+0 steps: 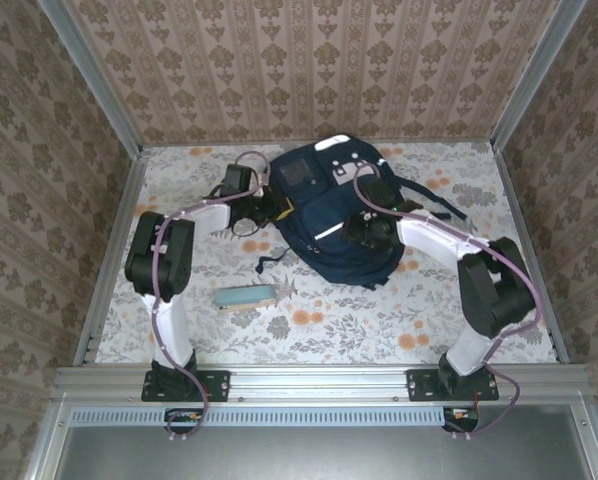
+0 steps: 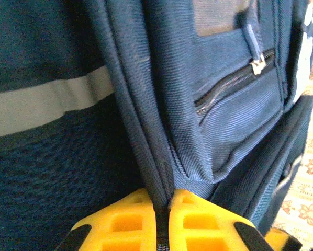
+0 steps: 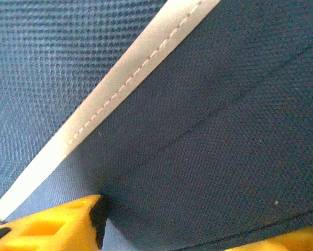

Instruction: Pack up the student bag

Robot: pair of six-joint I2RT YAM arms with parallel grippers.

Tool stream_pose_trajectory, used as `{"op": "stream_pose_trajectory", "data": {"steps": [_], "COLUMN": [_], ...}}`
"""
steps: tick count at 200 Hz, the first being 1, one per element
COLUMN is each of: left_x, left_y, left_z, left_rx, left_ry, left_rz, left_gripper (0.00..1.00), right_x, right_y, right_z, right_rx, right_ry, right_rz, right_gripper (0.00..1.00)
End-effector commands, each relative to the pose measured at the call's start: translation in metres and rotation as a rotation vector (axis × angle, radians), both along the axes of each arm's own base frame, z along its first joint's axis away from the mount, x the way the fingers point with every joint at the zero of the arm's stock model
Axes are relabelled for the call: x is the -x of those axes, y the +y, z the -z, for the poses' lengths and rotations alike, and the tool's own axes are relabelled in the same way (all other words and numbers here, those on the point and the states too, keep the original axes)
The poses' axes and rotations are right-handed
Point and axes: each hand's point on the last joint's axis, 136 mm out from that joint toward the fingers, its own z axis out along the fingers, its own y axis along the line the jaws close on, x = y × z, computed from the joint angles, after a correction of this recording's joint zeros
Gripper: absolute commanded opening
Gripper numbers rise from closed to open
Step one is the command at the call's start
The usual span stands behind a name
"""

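The student bag (image 1: 329, 205) lies in the middle of the table, navy with white stripes and patches. At the bag's left edge, my left gripper (image 1: 275, 205) is shut on the bag: in the left wrist view the yellow fingers (image 2: 120, 222) pinch a fold of the bag's seam (image 2: 156, 172) beside a zipped pocket (image 2: 235, 99). My right gripper (image 1: 371, 228) rests on the bag's right front. In the right wrist view its jaws stand wide apart, open, one fingertip (image 3: 67, 222) against the dark mesh (image 3: 209, 157) below a white stripe (image 3: 114, 94).
A flat teal item (image 1: 245, 296) lies on the floral tablecloth in front of the bag, left of centre. A dark strap end (image 1: 271, 261) trails off the bag toward it. A cable loops by the left gripper. Patterned walls close off three sides.
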Motion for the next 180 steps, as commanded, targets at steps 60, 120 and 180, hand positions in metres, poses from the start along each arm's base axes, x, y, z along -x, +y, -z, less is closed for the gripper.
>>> {"op": "stream_pose_trajectory", "data": {"steps": [60, 120, 180], "left_x": [0.021, 0.039, 0.057], "left_y": [0.021, 0.009, -0.005], "left_z": [-0.044, -0.079, -0.096], "left_rx": [0.079, 0.153, 0.203], "left_ry": [-0.053, -0.074, -0.060], "left_rz": [-0.081, -0.086, -0.089], "left_gripper": [0.02, 0.01, 0.00], "right_x": [-0.031, 0.055, 0.055], "right_y": [0.009, 0.078, 0.126], "right_z": [-0.061, -0.070, -0.059], "right_rx": [0.117, -0.122, -0.358], "right_ry": [-0.165, -0.136, -0.120], "right_rz": [-0.049, -0.058, 0.077], "right_gripper": [0.59, 0.60, 0.51]}}
